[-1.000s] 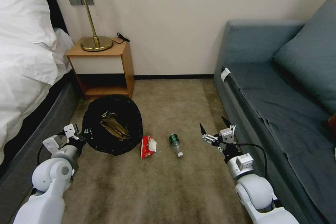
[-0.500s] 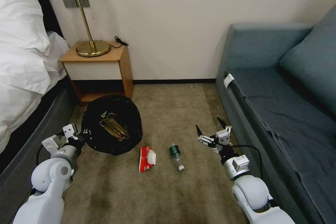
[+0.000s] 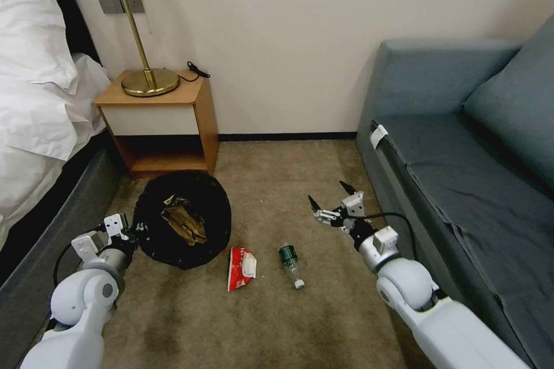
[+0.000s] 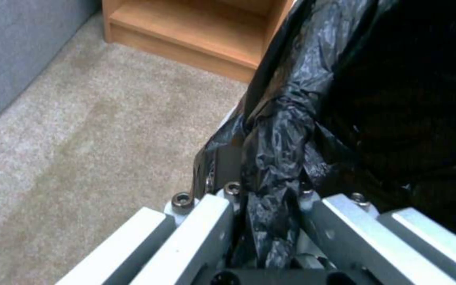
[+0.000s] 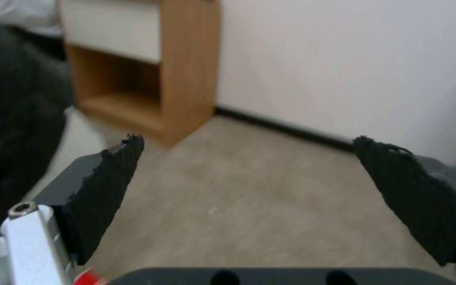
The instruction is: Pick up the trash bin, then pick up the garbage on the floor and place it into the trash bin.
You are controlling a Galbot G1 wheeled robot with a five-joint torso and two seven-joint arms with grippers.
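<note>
On the left side of the carpet (image 3: 277,311), the left gripper (image 3: 128,229) is pinched on the gathered black liner at the near-left rim of the trash bin (image 3: 183,220); the left wrist view shows that bunched plastic (image 4: 275,158) clamped between its closed jaws. Inside the bin lie a tan crumpled paper (image 3: 183,225) and, just beyond it, a yellow-brown snack wrapper (image 3: 176,203). Just right of the bin, a red-and-white crumpled wrapper (image 3: 240,268) lies on the carpet, and near it on the right a small clear bottle with green label (image 3: 290,264) lies on its side, cap toward the robot. The right gripper (image 3: 333,202) hovers beyond and to the right of the bottle, apart from it, its black fingertips (image 5: 109,174) spread wide and holding nothing. A wooden nightstand (image 3: 158,121) bearing a brass lamp (image 3: 147,78) stands behind the bin, and a grey-blue sofa (image 3: 461,173) runs along the right.
</note>
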